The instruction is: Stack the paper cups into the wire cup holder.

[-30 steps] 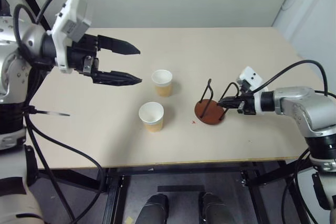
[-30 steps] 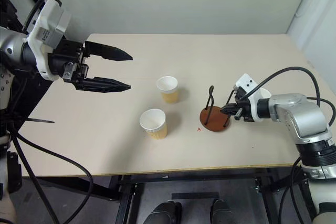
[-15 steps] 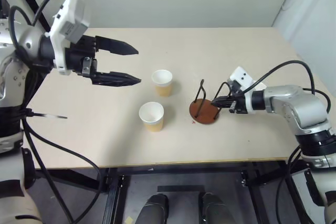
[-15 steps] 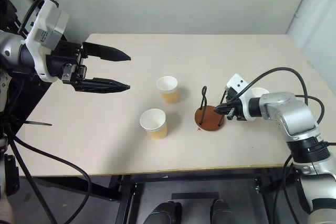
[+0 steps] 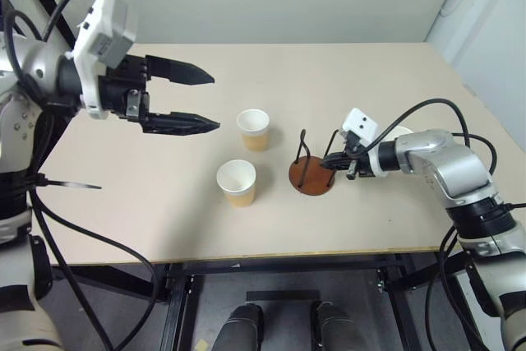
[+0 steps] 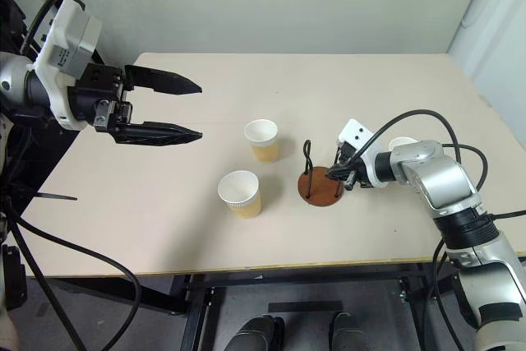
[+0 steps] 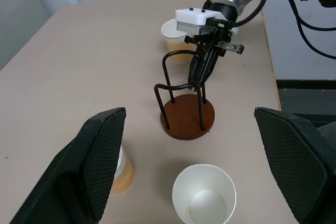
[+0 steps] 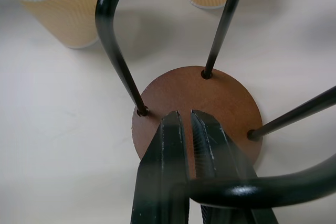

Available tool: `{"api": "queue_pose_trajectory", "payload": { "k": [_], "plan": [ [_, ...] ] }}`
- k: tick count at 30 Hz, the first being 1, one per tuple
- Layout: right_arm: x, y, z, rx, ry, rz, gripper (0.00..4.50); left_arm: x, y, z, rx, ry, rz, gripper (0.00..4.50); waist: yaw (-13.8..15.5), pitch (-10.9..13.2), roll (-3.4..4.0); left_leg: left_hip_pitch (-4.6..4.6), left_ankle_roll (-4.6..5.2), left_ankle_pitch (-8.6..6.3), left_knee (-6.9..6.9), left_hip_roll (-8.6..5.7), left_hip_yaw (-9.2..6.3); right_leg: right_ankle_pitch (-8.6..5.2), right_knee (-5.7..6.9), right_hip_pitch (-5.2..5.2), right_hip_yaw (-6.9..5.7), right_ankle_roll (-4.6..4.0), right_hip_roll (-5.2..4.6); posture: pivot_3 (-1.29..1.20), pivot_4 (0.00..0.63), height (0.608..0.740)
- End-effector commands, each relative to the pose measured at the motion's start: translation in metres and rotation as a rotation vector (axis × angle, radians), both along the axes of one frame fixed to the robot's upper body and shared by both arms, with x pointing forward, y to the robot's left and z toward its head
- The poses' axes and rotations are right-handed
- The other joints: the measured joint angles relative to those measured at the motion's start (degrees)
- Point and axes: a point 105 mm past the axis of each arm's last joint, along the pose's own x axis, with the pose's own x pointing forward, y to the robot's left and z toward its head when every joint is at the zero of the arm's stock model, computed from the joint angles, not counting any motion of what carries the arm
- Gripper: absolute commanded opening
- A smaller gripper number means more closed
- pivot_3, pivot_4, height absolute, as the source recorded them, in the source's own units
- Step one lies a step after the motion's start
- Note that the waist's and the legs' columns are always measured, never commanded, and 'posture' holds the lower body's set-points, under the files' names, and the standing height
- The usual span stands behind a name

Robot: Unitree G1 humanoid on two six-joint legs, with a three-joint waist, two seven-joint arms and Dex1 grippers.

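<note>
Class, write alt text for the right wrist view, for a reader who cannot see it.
The right pincer, shut on a black wire loop of the wire cup holder, reaches over its round reddish-brown base on a pale table. Beyond the holder stand two tan paper cups, one on each side.

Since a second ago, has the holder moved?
Yes. The holder, with the right gripper shut on its wire, slid along the table toward the two cups, narrowing that gap.

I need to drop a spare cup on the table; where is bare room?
Free: the far table strip beyond the paper cups, and the near-left corner under the raised left tool. Crowded: the middle, where two cups, the wire cup holder and the right tool sit close together.
</note>
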Motion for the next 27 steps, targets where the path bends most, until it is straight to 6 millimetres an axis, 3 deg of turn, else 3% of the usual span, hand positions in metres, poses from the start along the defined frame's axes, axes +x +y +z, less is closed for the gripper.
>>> {"api": "queue_pose_trajectory", "payload": {
  "k": [1, 4, 12, 16, 19, 23, 27],
  "plan": [
    [0.003, -0.007, 0.001, -0.038, -0.016, -0.015, 0.01, -0.006, 0.002, 0.01, -0.003, -0.05, 0.005, 4.22, 0.03, -0.01, -0.01, 0.01, -0.01, 0.0, 0.0, 0.0, 0.0, 0.01, 0.0, 0.02, 0.0, -0.02, 0.0, 0.0, 0.15, 0.74],
    [0.0, -0.011, -0.002, -0.05, -0.002, -0.014, 0.83, -0.005, 0.002, 0.01, -0.007, -0.049, 0.003, 4.22, 0.16, -0.02, -0.03, 0.03, -0.02, 0.01, 0.01, -0.01, -0.01, 0.02, -0.01, 0.05, 0.0, -0.05, -0.01, 0.0, 0.15, 0.74],
    [-0.008, -0.017, 0.001, -0.033, 0.019, -0.021, 3.63, -0.003, 0.001, 0.008, -0.014, -0.048, -0.003, 4.22, 0.01, -0.02, -0.03, 0.02, -0.08, -0.01, -0.06, 0.0, -0.02, 0.0, 0.0, -0.03, 0.0, -0.07, 0.01, 0.0, 0.15, 0.74],
    [-0.014, -0.032, 0.004, -0.063, 0.02, -0.03, 3.63, -0.003, 0.001, 0.007, -0.016, -0.047, -0.003, 4.22, 0.17, -0.02, -0.03, 0.01, -0.1, -0.03, -0.06, 0.0, -0.03, -0.02, -0.04, -0.01, 0.0, -0.09, 0.01, 0.0, 0.15, 0.74],
    [-0.035, -0.051, 0.01, -0.102, 0.037, 0.004, 3.63, -0.002, 0.001, 0.006, -0.019, -0.042, -0.006, 4.22, 0.59, -0.02, -0.03, -0.06, -0.1, -0.05, -0.04, -0.01, -0.04, -0.05, -0.06, 0.0, -0.03, -0.11, -0.01, 0.0, 0.15, 0.74],
    [-0.06, -0.062, 0.026, -0.123, 0.044, 0.066, 3.63, -0.002, 0.001, 0.006, -0.024, -0.04, -0.009, 4.22, 0.53, -0.02, -0.07, -0.12, -0.16, -0.1, -0.02, -0.03, -0.03, -0.14, -0.06, -0.04, -0.04, -0.15, -0.02, 0.0, 0.15, 0.74],
    [-0.066, -0.078, 0.049, -0.167, -0.011, 0.059, 3.63, 0.002, 0.001, 0.005, -0.027, -0.041, -0.01, 4.22, 0.09, -0.02, -0.07, -0.02, -0.2, -0.1, -0.06, -0.01, -0.05, -0.17, -0.02, 0.0, -0.01, -0.11, 0.04, 0.0, 0.15, 0.74]
  ]
}}
